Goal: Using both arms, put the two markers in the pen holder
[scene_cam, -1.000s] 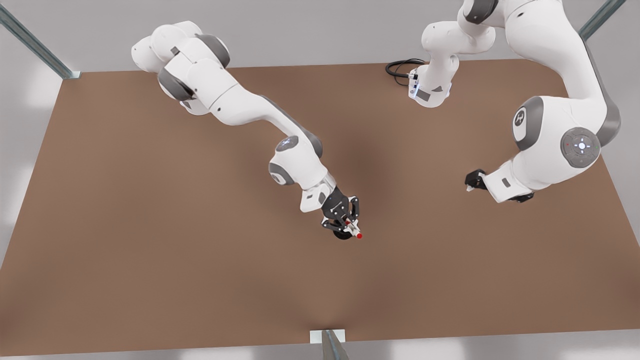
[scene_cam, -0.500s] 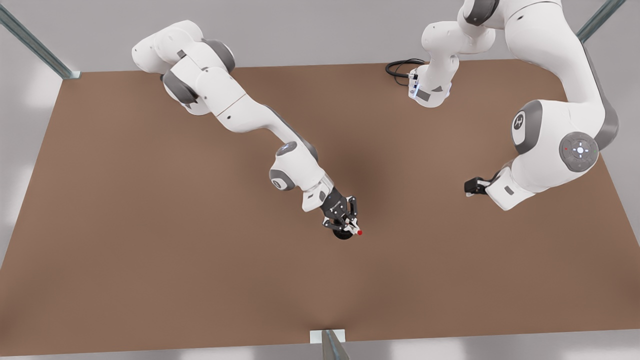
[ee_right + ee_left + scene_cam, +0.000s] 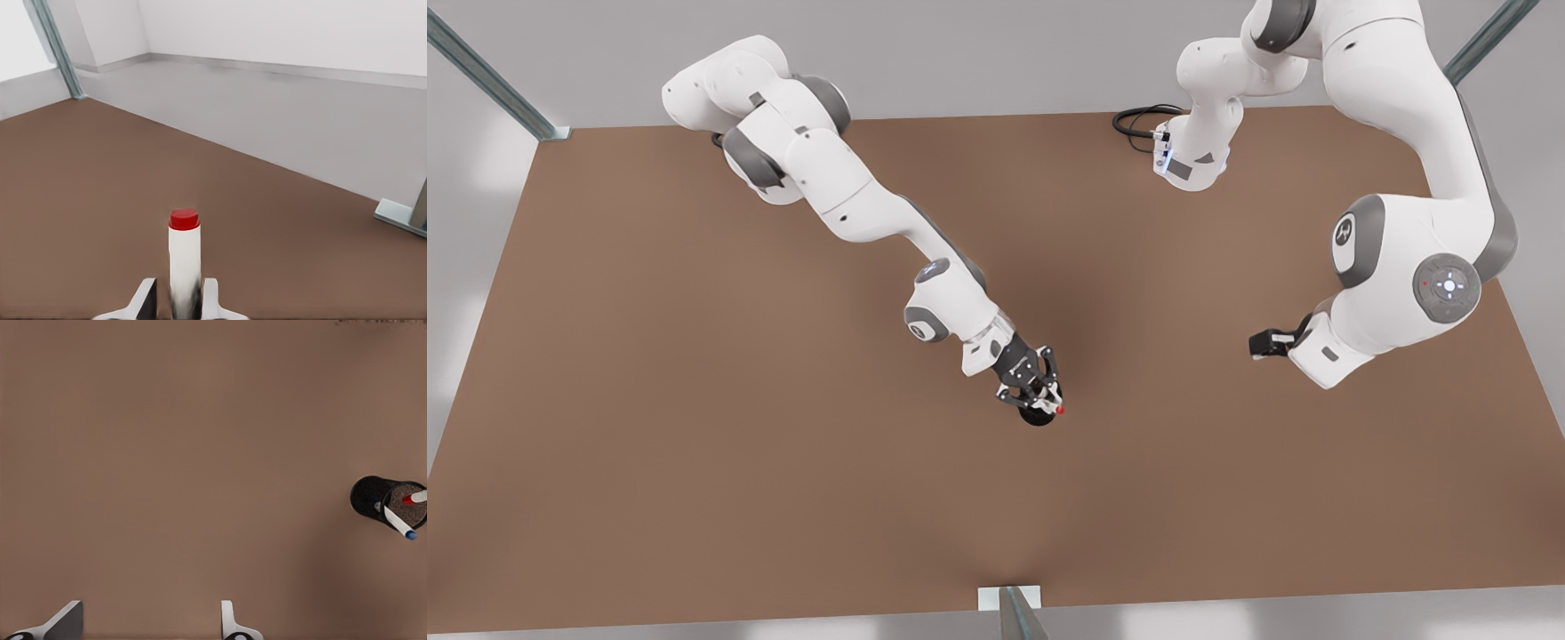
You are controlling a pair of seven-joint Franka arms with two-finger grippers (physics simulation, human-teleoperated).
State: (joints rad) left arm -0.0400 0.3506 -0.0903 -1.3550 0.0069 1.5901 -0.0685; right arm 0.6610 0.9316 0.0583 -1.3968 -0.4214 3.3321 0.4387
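Right tool [image 3: 1043,396] clamps the red-capped marker [image 3: 184,257] between its fingers [image 3: 211,297]; barrel upright in the grip, red cap at the far end away from the tool. In the front view this tool sits directly over the pen holder [image 3: 1037,417], near mid-tabletop [image 3: 694,400], red cap tip just at the holder's rim.

Left tool [image 3: 1261,345] waits well apart from the holder, toward the front view's right, above bare tabletop. Its fingertips [image 3: 230,621] stand wide apart with nothing between them.

From the left wrist view, the pen holder [image 3: 381,501] is a black cup standing upright, far off from the left tool. Blue-capped marker [image 3: 399,523] is already inside it, leaning on the rim with its blue cap sticking out past the edge. Red-capped marker's end [image 3: 414,498] shows over the holder's mouth beside the blue one; can't tell how deep it sits inside.
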